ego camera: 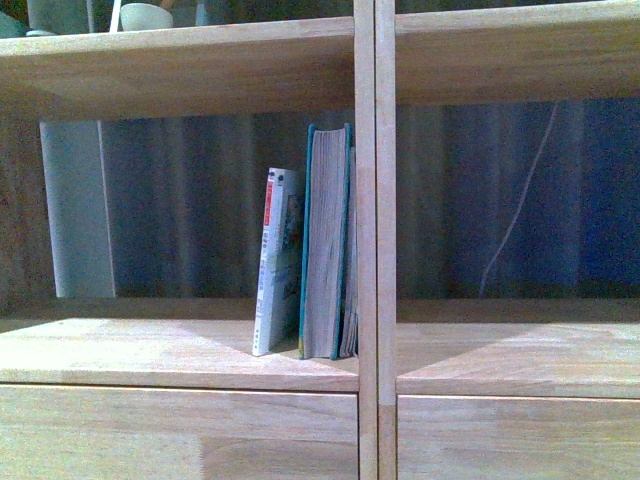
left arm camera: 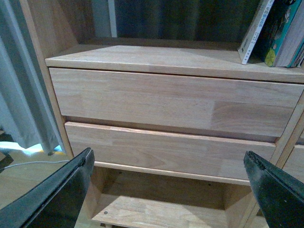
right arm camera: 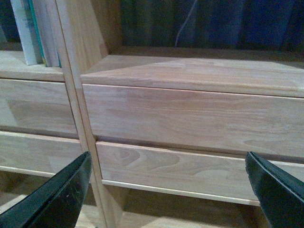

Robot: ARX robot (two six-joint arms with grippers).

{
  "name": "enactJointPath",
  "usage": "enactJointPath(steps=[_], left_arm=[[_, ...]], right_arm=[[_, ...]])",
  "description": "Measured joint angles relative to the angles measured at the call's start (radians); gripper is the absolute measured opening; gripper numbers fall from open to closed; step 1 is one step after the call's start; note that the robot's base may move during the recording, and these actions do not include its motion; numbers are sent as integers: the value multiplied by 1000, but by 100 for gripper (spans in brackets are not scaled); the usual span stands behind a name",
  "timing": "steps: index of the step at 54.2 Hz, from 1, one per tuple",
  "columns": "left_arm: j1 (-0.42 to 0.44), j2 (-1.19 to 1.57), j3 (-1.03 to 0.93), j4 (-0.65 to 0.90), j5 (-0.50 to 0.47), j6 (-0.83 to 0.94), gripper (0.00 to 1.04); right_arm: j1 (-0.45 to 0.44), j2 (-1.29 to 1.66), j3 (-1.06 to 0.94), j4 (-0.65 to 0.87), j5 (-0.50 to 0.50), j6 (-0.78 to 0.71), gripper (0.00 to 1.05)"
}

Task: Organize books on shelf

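In the front view the shelf [ego camera: 180, 350] fills the frame, its central divider [ego camera: 375, 240] running top to bottom. In the left bay two books stand against the divider: the teal book [ego camera: 327, 245], upright with its greyish page edges facing out, and just to its left the white paperback [ego camera: 277, 262], shorter, leaning slightly toward the teal one and touching it, red-white spine outward. Another thin sliver of pages shows between the teal book and the divider; what it belongs to cannot be told. The right bay holds nothing but a pale cord [ego camera: 520, 205] hanging behind it. A bowl [ego camera: 145, 16] sits on the upper board. Neither arm shows here. In the left wrist view the left gripper [left arm camera: 168, 185] has its jaws spread wide, holding nothing, in front of two drawer fronts [left arm camera: 166, 102]; the paperback [left arm camera: 254, 31] and teal book [left arm camera: 285, 28] stand on the board above, well apart from the fingers [left arm camera: 61, 190]. A grey curtain [left arm camera: 23, 95] hangs beside the shelf. In the right wrist view the right gripper [right arm camera: 168, 187] is likewise spread wide and empty, facing the right bay's drawer fronts [right arm camera: 190, 118]; the books [right arm camera: 35, 28] appear beyond the divider [right arm camera: 78, 95].
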Motion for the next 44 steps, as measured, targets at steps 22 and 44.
enactJointPath(steps=[22,44], left_arm=[[0,0,0,0,0,0,97],[0,0,0,0,0,0,97]], right_arm=[[0,0,0,0,0,0,98],[0,0,0,0,0,0,98]])
